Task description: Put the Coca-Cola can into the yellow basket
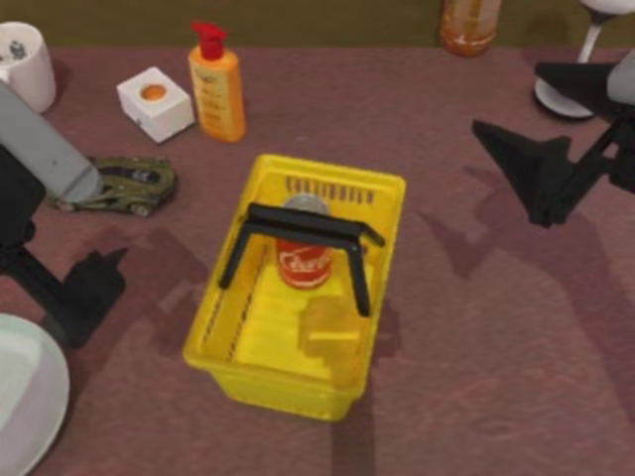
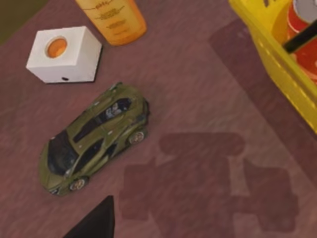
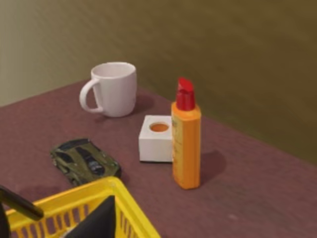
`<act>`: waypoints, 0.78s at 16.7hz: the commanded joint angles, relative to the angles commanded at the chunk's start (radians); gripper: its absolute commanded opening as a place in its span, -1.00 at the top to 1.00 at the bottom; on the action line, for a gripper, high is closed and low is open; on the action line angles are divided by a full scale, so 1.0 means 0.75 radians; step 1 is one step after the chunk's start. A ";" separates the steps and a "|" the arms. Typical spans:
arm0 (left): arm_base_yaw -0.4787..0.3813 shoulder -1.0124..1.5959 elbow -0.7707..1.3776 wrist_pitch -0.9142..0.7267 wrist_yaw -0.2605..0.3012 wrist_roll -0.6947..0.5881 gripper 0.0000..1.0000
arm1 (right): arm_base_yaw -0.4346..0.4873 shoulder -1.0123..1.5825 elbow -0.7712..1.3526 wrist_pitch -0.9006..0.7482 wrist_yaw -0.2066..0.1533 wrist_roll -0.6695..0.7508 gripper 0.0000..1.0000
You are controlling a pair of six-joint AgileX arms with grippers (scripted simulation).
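Note:
The red Coca-Cola can (image 1: pixel 303 263) stands upright inside the yellow basket (image 1: pixel 382 184), under the black handle (image 1: pixel 298 220) that spans the middle. The left wrist view catches the can (image 2: pixel 308 54) behind the basket's wall (image 2: pixel 277 64). My right gripper (image 1: pixel 511 174) hangs open and empty above the table, to the right of the basket and apart from it. Its wrist view shows one dark finger (image 3: pixel 99 220) over the basket's corner (image 3: pixel 124 196). My left gripper (image 1: pixel 99 297) is open and empty, left of the basket.
An olive toy car (image 1: pixel 124 183), a white box with an orange hole (image 1: pixel 155 102) and an orange pump bottle (image 1: pixel 218 89) lie at the back left. A white mug (image 1: pixel 25 64) stands in the far left corner, a white plate (image 1: pixel 25 397) at the front left, a second orange bottle (image 1: pixel 469 25) at the back.

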 joint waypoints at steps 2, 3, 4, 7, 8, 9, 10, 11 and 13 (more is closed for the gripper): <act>-0.080 0.245 0.230 -0.166 0.000 0.135 -1.00 | -0.040 -0.277 -0.148 -0.143 0.136 -0.003 -1.00; -0.118 0.365 0.341 -0.245 -0.002 0.200 -1.00 | -0.060 -0.418 -0.221 -0.215 0.203 -0.003 -1.00; -0.158 0.493 0.459 -0.329 -0.005 0.268 -1.00 | -0.079 -0.559 -0.290 -0.286 0.270 -0.003 -1.00; -0.265 0.850 0.782 -0.553 -0.019 0.449 -1.00 | -0.131 -0.969 -0.479 -0.484 0.456 0.001 -1.00; -0.297 0.960 0.881 -0.620 -0.025 0.504 -1.00 | -0.147 -1.099 -0.534 -0.545 0.513 0.003 -1.00; -0.329 1.072 0.982 -0.688 -0.033 0.559 -1.00 | -0.162 -1.224 -0.585 -0.602 0.567 0.005 -1.00; -0.357 1.172 1.071 -0.747 -0.040 0.606 -1.00 | -0.176 -1.343 -0.632 -0.655 0.618 0.008 -1.00; -0.384 1.270 1.159 -0.805 -0.048 0.652 -1.00 | -0.189 -1.453 -0.673 -0.704 0.665 0.011 -1.00; -0.427 1.433 1.305 -0.898 -0.064 0.727 -1.00 | -0.210 -1.640 -0.742 -0.787 0.745 0.017 -1.00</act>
